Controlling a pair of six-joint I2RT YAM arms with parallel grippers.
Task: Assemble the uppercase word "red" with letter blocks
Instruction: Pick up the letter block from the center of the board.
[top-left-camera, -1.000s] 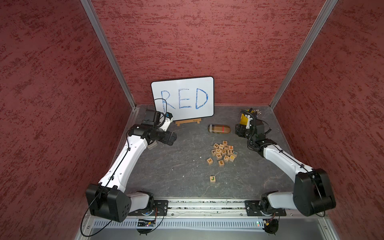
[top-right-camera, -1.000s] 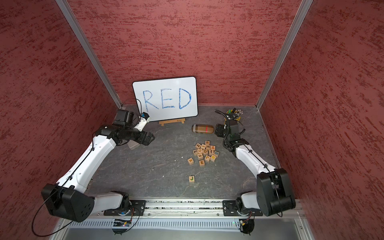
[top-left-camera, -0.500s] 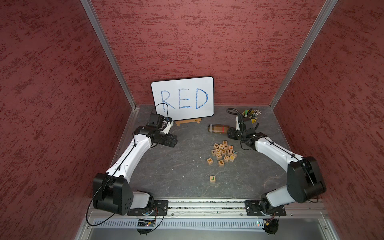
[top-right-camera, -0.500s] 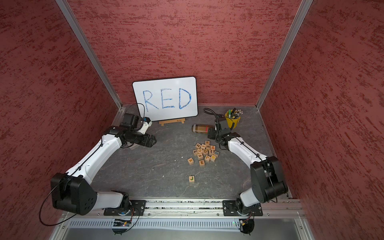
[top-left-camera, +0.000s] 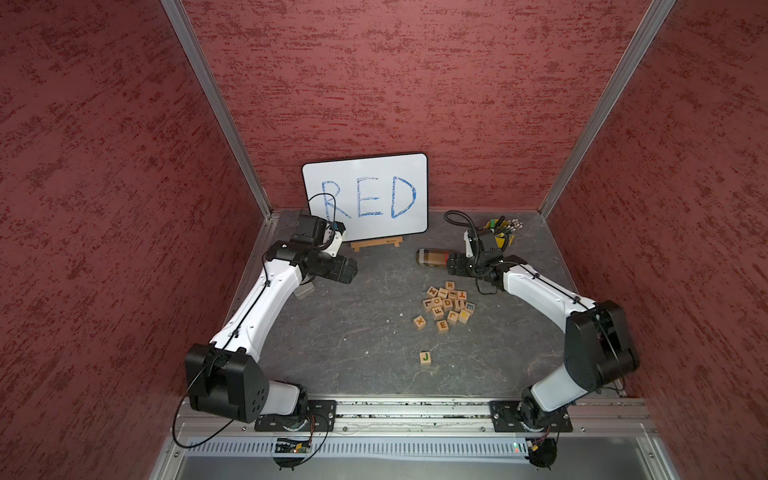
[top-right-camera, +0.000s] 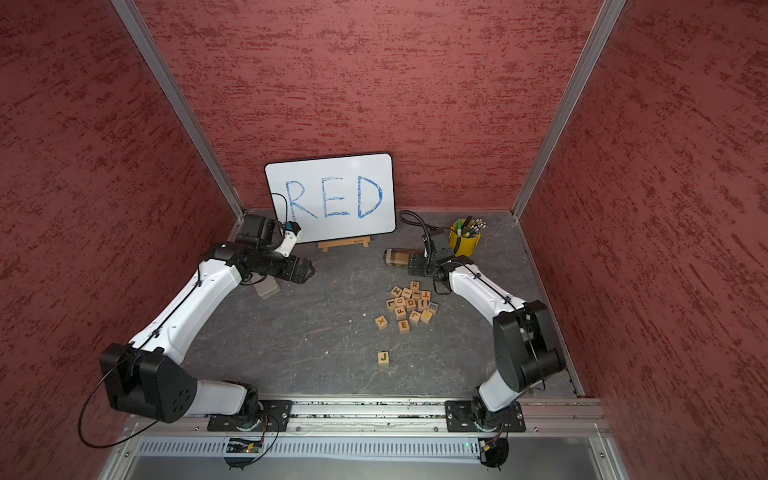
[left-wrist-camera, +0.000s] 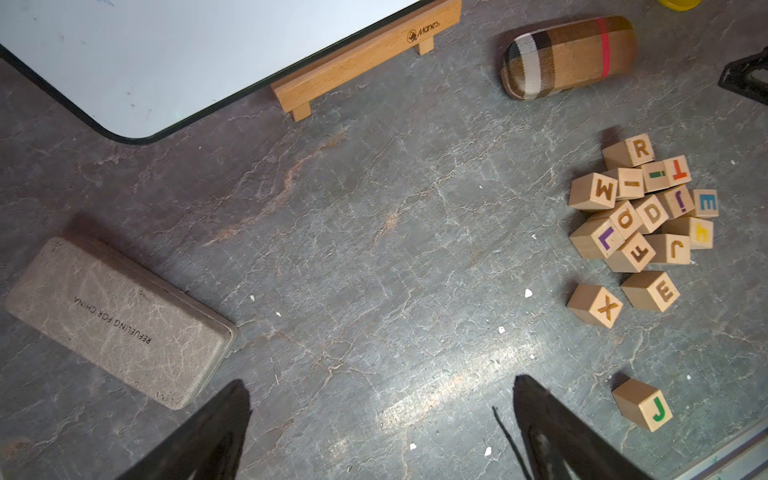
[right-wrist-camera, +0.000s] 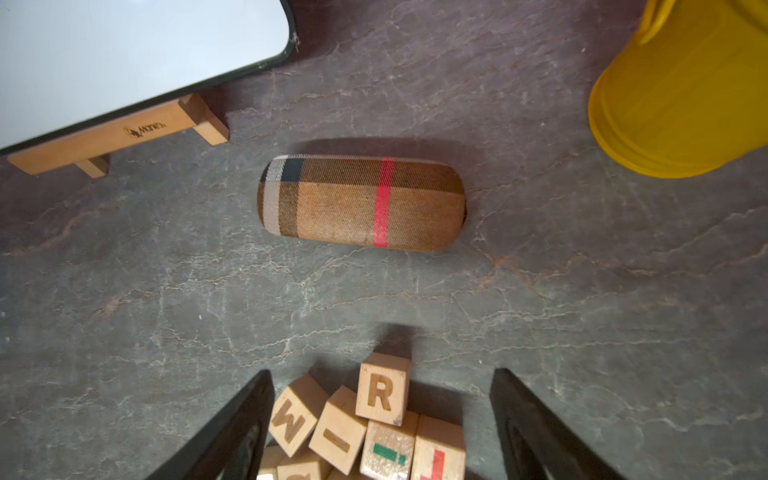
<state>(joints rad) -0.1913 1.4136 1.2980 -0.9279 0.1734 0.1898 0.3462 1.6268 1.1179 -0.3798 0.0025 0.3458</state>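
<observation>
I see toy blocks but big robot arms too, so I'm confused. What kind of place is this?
Probably a robot test booth, not a playroom: two white robot arms bolted to a metal rail, red panels walling in a grey table, and a whiteboard reading RED behind the letter blocks.

Left arm (top-left-camera: 266, 299): white link shells, black joint housings, thin black cable clipped along the shell.
Right arm (top-left-camera: 540, 291): same white and black; looped black wrist cable.
Base plates (top-left-camera: 326, 411): black, bolted.
Left gripper (left-wrist-camera: 381, 384) fingers (left-wrist-camera: 552, 432): black, tapered.
</observation>
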